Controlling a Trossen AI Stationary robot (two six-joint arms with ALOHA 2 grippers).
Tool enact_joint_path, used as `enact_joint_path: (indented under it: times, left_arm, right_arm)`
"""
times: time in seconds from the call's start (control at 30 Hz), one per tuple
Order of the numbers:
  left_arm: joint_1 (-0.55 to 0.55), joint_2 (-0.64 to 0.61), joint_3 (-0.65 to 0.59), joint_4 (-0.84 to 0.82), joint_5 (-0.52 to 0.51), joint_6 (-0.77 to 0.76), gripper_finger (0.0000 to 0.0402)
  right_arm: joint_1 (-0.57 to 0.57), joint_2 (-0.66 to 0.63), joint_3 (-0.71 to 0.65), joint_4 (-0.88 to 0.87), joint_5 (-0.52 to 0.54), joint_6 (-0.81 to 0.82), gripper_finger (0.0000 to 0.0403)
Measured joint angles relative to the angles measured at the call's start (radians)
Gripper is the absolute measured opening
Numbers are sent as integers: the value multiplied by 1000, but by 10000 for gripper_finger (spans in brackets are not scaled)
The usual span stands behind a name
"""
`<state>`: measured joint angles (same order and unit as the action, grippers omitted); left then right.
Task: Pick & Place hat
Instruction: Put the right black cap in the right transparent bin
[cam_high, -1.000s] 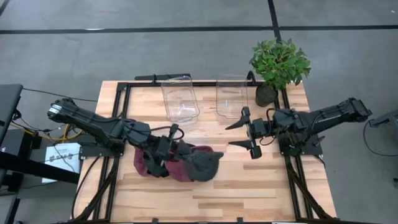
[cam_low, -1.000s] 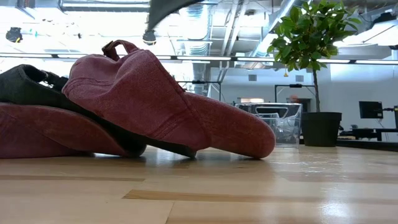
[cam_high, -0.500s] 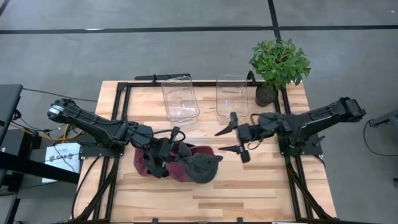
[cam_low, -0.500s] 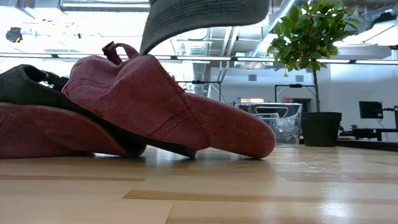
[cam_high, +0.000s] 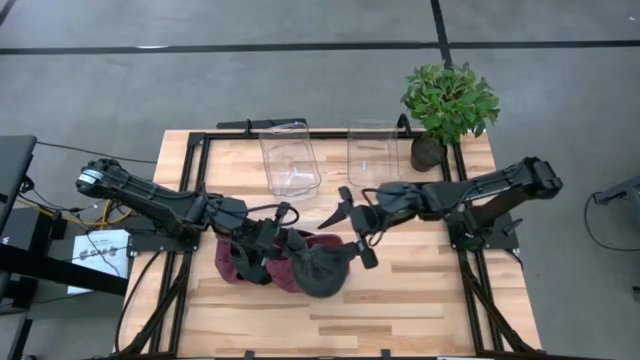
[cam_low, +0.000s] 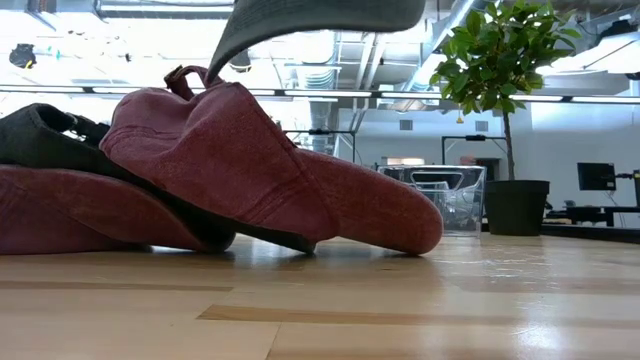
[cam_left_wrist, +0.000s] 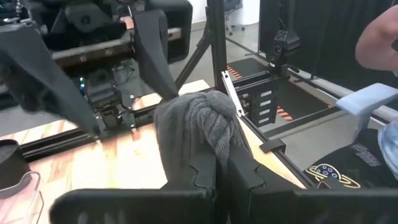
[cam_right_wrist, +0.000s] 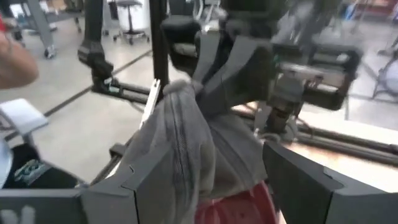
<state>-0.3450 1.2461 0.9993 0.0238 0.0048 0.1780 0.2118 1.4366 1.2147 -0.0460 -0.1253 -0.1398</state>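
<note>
A grey hat (cam_high: 320, 270) hangs in the air over the table's middle, with my left gripper (cam_high: 292, 248) shut on it. Its brim (cam_low: 310, 20) shows at the top of the low view. Under it a red hat (cam_low: 270, 170) lies on a dark hat (cam_low: 40, 135) and another red one (cam_low: 90, 215), all resting on the table. My right gripper (cam_high: 352, 232) is open. One of its fingers (cam_right_wrist: 143, 186) stands on each side of the hanging grey hat (cam_right_wrist: 180, 149). My left gripper pinches a bunched fold of the grey hat's cloth (cam_left_wrist: 202, 134) between its two fingers, which reach nearly level from the table's left. The hat hangs beyond and below the fingertips, clear of the pile. My right gripper's fingers flank the hat; whether they touch it I cannot tell.
Two clear plastic bins (cam_high: 290, 160) (cam_high: 372, 155) stand at the table's far side, with a potted plant (cam_high: 448, 105) at the far right corner. A person's hand (cam_left_wrist: 379, 37) shows beyond the table. The near quarter of the wooden table (cam_high: 400, 310) is bare.
My right gripper has travelled, still open, toward the table's left until its fingers stand around the grey hat. The hat's brim has come lower into the low view. The pile of hats has not moved.
</note>
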Motion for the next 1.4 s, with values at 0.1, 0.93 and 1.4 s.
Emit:
enact_joint_path:
  times: [0.1, 0.93, 1.4]
  left_arm:
    - [0, 0, 0, 0, 0, 0, 12]
    - [0, 0, 0, -7, -1, 0, 12]
    - [35, 0, 0, -4, -1, 0, 12]
  right_arm:
    - [-9, 45, 58, -24, -91, 11, 239]
    - [-59, 107, 189, -153, -239, 177, 239]
    - [7, 107, 189, -193, -180, 164, 239]
